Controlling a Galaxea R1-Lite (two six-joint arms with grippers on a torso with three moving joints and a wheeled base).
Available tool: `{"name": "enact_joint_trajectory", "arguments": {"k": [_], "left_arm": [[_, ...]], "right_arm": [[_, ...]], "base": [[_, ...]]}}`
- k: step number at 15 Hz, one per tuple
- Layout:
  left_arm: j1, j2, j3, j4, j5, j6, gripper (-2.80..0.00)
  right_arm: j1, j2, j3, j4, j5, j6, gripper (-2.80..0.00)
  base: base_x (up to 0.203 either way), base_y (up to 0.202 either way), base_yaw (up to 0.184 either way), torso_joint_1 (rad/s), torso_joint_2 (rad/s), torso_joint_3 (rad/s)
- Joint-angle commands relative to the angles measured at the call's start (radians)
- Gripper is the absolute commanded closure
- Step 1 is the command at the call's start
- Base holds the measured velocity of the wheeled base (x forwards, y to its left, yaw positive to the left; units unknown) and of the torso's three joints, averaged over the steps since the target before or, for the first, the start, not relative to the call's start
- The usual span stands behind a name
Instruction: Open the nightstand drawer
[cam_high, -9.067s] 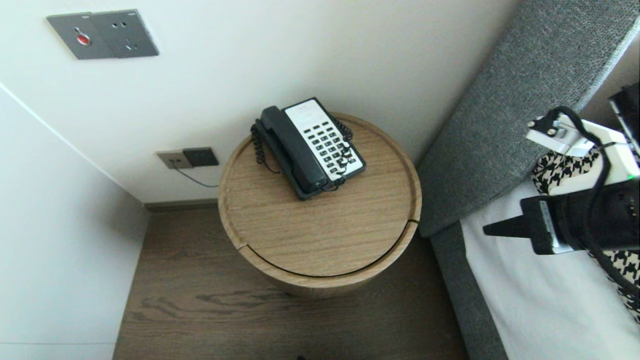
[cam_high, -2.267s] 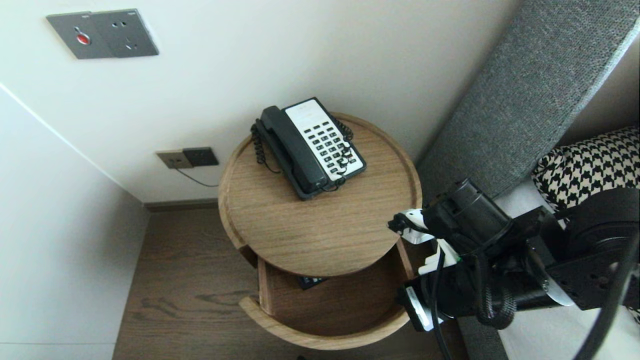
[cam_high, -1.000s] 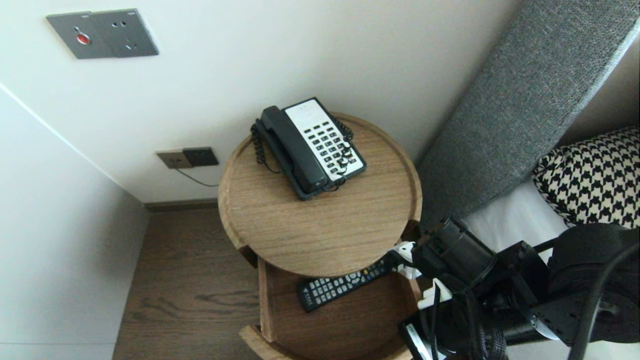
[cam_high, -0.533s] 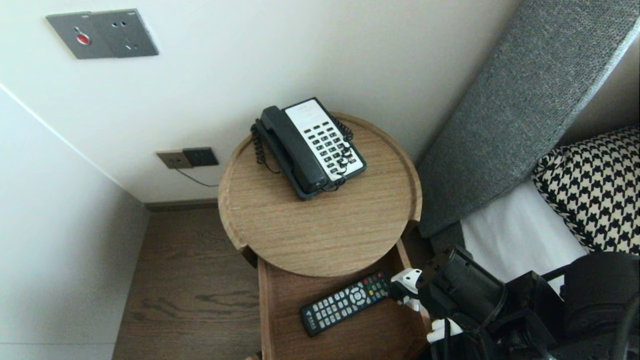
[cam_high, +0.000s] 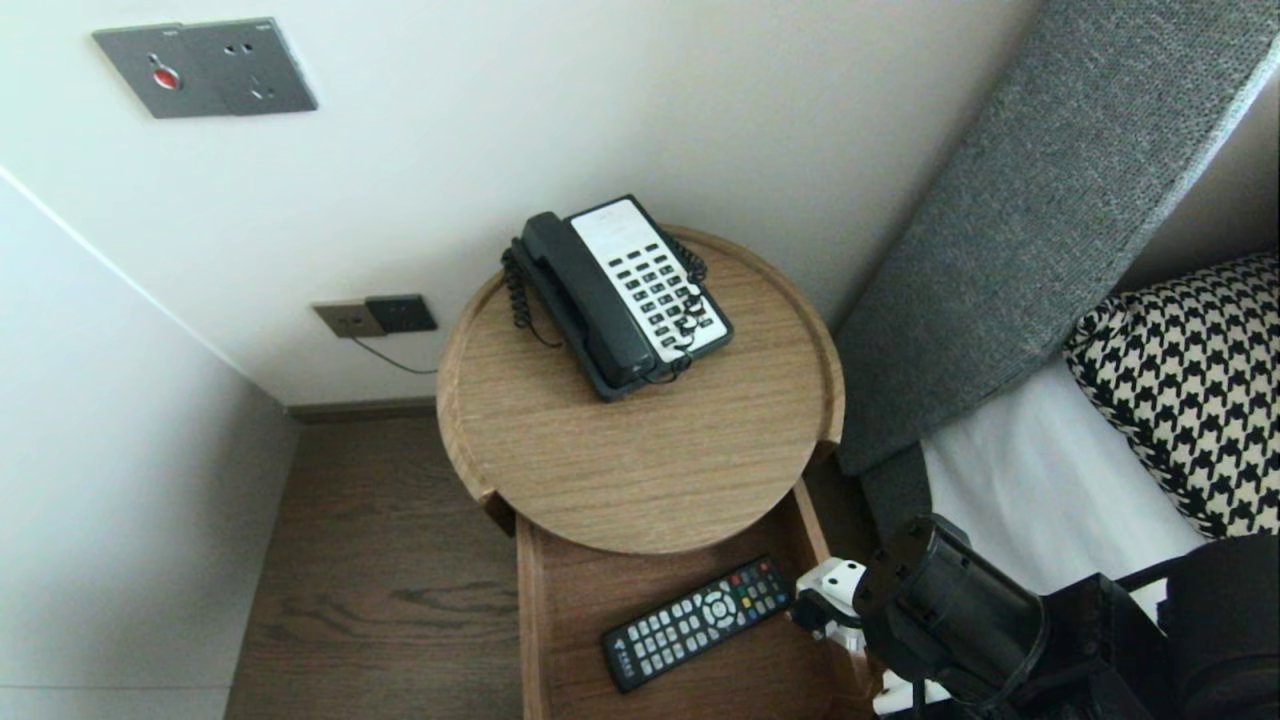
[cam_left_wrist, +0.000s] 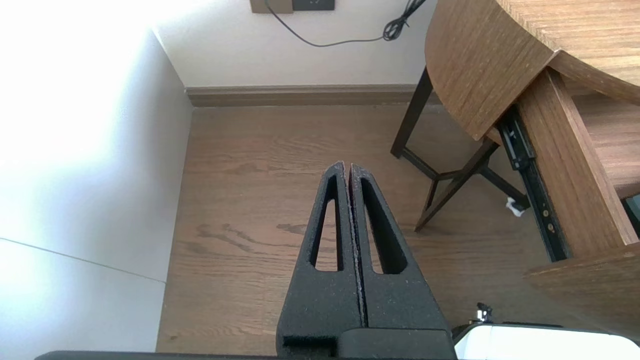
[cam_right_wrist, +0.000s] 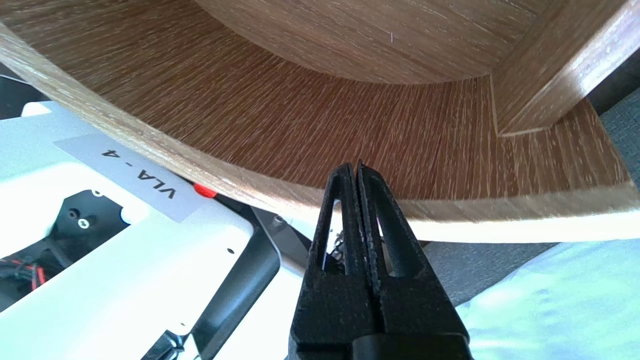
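Observation:
A round wooden bedside table (cam_high: 640, 460) has its drawer (cam_high: 560, 610) pulled out toward me. A black remote control (cam_high: 697, 622) lies on the drawer floor. My right arm (cam_high: 950, 620) is at the drawer's right front corner; its fingers are below the head view's edge. In the right wrist view my right gripper (cam_right_wrist: 352, 166) is shut and empty, with its tips against the inner face of the drawer's curved front (cam_right_wrist: 350, 115). My left gripper (cam_left_wrist: 346, 165) is shut, empty, and parked over the wooden floor (cam_left_wrist: 260, 200) left of the table.
A black and white desk phone (cam_high: 620, 295) sits at the back of the tabletop. A bed with a grey headboard (cam_high: 1050, 200) and a houndstooth pillow (cam_high: 1180, 380) is close on the right. Walls with sockets (cam_high: 375, 316) close the back and left. My white base (cam_right_wrist: 125, 250) is under the drawer front.
The drawer, closed at first, has slid out toward me and the whole remote now shows. My right arm has drawn back toward the lower right with the drawer front. The left arm is still.

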Motion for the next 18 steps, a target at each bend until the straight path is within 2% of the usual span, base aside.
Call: {"name": "enact_joint_trajectory", "arguments": {"k": [1, 3, 7, 9, 14, 16, 18], "left_arm": [[0.0, -0.001, 0.0, 0.0, 0.001, 0.0, 0.0], [0.0, -0.001, 0.0, -0.001, 0.001, 0.0, 0.0], [0.001, 0.0, 0.0, 0.0, 0.001, 0.0, 0.0], [0.001, 0.001, 0.0, -0.001, 0.001, 0.0, 0.0], [0.0, 0.0, 0.0, -0.001, 0.001, 0.0, 0.0], [0.0, 0.0, 0.0, 0.0, 0.001, 0.0, 0.0], [0.0, 0.0, 0.0, -0.002, 0.001, 0.0, 0.0]], "right_arm": [[0.006, -0.02, 0.002, 0.005, -0.002, 0.007, 0.0], [0.005, -0.046, -0.015, 0.005, -0.008, 0.005, 0.0], [-0.01, -0.095, -0.142, 0.028, -0.032, -0.017, 0.0], [-0.048, -0.078, -0.192, 0.073, -0.037, -0.136, 0.0], [-0.151, -0.012, -0.226, 0.08, -0.037, -0.553, 0.0], [-0.156, -0.004, -0.224, 0.078, -0.037, -0.642, 0.0], [-0.154, -0.003, -0.22, 0.078, -0.036, -0.682, 0.0]], "base": [[0.0, 0.0, 0.0, 0.0, 0.0, 0.0], [0.0, 0.0, 0.0, 0.0, 0.0, 0.0], [0.0, 0.0, 0.0, 0.0, 0.0, 0.0], [0.0, 0.0, 0.0, 0.0, 0.0, 0.0], [0.0, 0.0, 0.0, 0.0, 0.0, 0.0], [0.0, 0.0, 0.0, 0.0, 0.0, 0.0], [0.0, 0.0, 0.0, 0.0, 0.0, 0.0]]}}
